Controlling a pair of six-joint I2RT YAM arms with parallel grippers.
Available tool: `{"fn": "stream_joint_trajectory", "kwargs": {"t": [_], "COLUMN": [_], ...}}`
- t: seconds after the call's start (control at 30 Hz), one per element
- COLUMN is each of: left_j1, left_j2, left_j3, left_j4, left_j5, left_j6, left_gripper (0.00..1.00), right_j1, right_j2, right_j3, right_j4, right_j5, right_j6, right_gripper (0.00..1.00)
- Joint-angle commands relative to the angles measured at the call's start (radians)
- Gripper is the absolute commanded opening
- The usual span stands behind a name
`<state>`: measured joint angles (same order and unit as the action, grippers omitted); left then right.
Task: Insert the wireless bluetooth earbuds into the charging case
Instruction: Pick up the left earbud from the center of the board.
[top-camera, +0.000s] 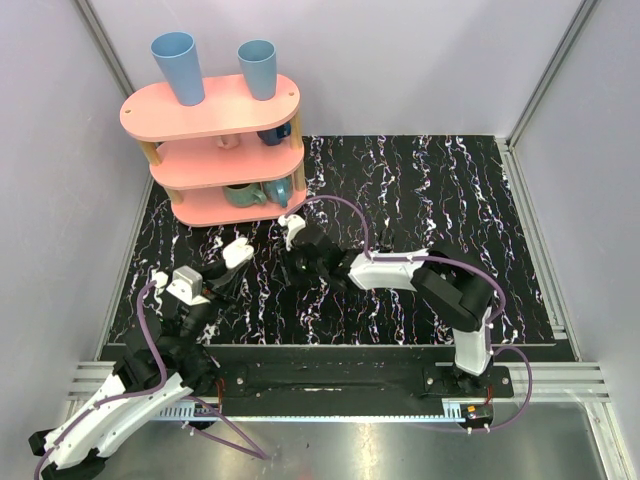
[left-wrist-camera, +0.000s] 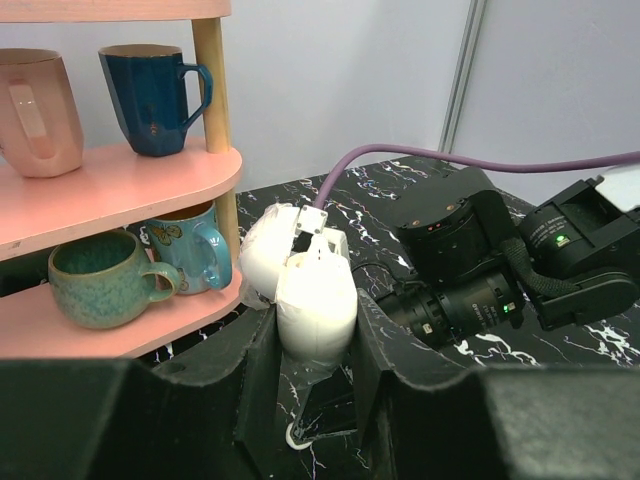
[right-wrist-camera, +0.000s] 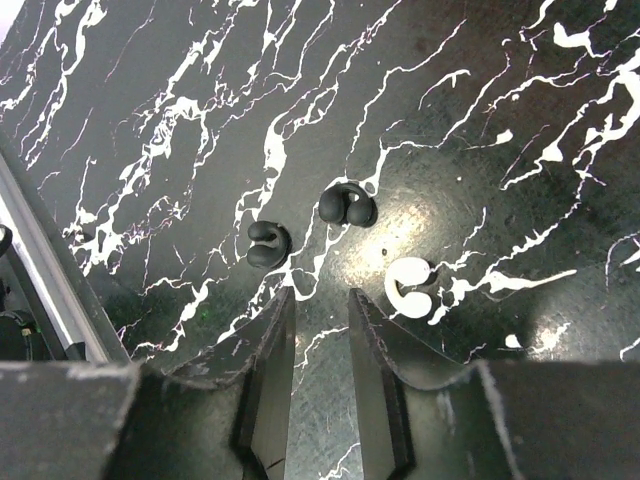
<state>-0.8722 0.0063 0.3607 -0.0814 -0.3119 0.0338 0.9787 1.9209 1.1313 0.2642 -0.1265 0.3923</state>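
Noting our left pincer (left-wrist-camera: 315, 345) pinching the open white charging case (left-wrist-camera: 315, 295) beside the pink shelf (left-wrist-camera: 120, 190); our right pincer (right-wrist-camera: 320, 300) slightly spread, empty, over the worktop (right-wrist-camera: 480, 120), one white earbud (right-wrist-camera: 410, 288) lying just beside it.

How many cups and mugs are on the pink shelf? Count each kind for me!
Tall blue cups: 2
Mugs (pink, dark blue, light blue, green): 4
Total: 6
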Motion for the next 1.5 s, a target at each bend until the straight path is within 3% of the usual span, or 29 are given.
{"fn": "stream_joint_trajectory", "kwargs": {"t": [0.0, 1.2, 1.47], "left_j1": [0.001, 0.001, 0.001], "left_j2": [-0.163, -0.161, -0.16], "left_j3": [0.044, 0.035, 0.035], "left_j4": [0.017, 0.026, 0.026], "left_j5": [-0.023, -0.004, -0.004], "left_j6": [0.008, 0.0, -0.003], "left_gripper": [0.0, 0.0, 0.0], "right_j1": [0.0, 0.0, 0.0], "right_j2": [0.041, 0.121, 0.121], "right_j3": [0.05, 0.139, 0.151], "right_j4": [0.003, -0.152, -0.178], "right_j5": [-0.038, 0.12, 0.151], "right_j6": [0.011, -0.118, -0.147], "right_gripper": [0.35, 0.38, 0.33]}}
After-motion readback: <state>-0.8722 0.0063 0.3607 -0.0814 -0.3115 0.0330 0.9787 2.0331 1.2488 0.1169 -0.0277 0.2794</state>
